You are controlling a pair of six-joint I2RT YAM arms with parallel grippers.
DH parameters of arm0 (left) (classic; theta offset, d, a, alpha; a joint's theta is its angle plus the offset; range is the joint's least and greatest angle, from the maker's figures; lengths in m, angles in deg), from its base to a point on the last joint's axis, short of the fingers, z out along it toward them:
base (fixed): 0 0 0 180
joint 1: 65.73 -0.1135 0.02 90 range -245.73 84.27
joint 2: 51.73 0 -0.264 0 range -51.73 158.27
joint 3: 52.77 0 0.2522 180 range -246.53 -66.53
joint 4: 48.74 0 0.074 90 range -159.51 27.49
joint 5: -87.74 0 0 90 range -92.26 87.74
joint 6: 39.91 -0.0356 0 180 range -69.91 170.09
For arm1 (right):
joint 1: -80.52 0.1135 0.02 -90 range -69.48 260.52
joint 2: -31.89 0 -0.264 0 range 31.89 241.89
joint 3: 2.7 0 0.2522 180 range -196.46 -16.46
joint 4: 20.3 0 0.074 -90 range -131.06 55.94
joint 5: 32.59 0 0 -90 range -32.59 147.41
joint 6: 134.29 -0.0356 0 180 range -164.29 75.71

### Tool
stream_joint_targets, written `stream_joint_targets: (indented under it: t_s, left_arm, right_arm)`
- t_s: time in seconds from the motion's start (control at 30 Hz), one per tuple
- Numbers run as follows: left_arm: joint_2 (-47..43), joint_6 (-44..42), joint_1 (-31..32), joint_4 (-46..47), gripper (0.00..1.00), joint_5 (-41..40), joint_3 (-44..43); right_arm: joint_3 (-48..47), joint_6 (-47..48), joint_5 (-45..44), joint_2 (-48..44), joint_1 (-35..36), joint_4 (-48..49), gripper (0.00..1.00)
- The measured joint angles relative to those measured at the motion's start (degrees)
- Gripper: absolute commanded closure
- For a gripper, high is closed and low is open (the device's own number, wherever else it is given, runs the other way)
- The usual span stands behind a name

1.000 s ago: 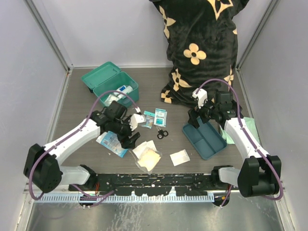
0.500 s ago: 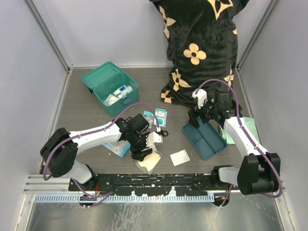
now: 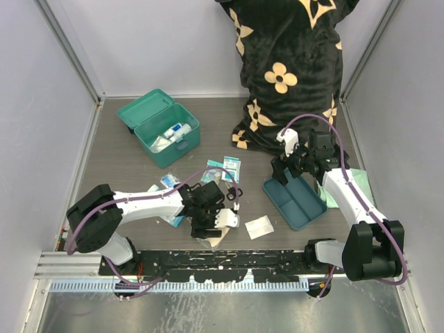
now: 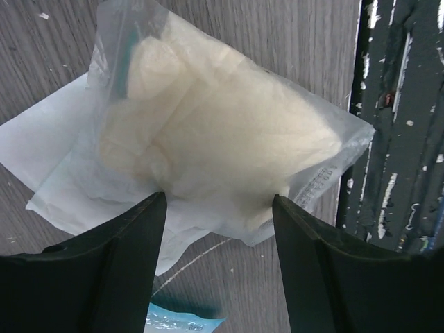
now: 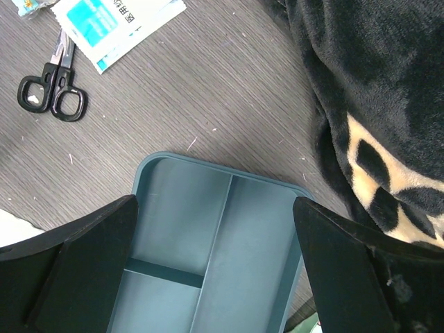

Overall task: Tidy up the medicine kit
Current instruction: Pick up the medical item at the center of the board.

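Note:
The teal medicine kit [image 3: 161, 127] stands open at the back left with small items inside. My left gripper [image 3: 211, 227] is open and hovers low over a clear bag of cream gloves [image 4: 222, 139] near the front rail; its fingers [image 4: 104, 270] straddle the bag's near edge. A white sachet [image 4: 41, 159] lies under the bag. My right gripper [image 3: 288, 168] is open above the dark blue-teal divided tray [image 5: 215, 263], which holds nothing. Black scissors [image 5: 52, 94] and a blue-and-white packet [image 5: 111, 21] lie between the arms.
A black patterned blanket [image 3: 284, 69] is heaped at the back right, next to the tray. A white gauze packet [image 3: 259, 227] lies near the front rail [image 3: 229, 260]. A blue packet [image 3: 168, 182] lies under the left arm. A pale green cloth [image 3: 361, 182] lies right of the tray.
My left arm has swung from beside the kit toward the front centre and lowered over the glove bag. The right arm has not moved.

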Motion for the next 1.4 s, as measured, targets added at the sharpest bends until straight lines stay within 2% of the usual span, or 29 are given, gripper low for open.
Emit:
stream_joint_targets:
  t_s: [0.2, 0.37, 0.67, 1.07, 1.2, 1.4]
  left_arm:
    - [0.0, -2.3, 3.1, 2.3, 0.57, -5.5, 1.3]
    - [-0.1, -2.7, 3.8, 2.3, 0.70, -6.0, 1.3]
    - [-0.2, -4.0, 4.0, 0.3, 0.86, -6.5, 0.5]
    - [-0.5, -4.2, 1.7, -6.7, 0.92, -4.9, -6.4]
    - [-1.4, -4.0, -2.4, -8.5, 0.92, -3.1, -9.6]
    - [-3.6, -1.7, -12.8, -9.6, 0.95, -1.7, -15.0]
  right_arm:
    - [0.0, 0.4, -0.3, 0.2, 0.0, 0.0, 0.00]
    - [0.0, 0.5, -0.4, 0.4, 0.0, -0.1, 0.00]
    - [0.0, 0.6, -0.5, 0.7, 0.0, -0.3, 0.00]
    - [0.0, 0.6, -0.6, 1.0, 0.0, -0.5, 0.00]
    - [0.0, 0.6, -0.7, 1.0, 0.0, -0.6, 0.00]
    - [0.0, 0.6, -0.7, 1.0, 0.0, -0.7, 0.00]
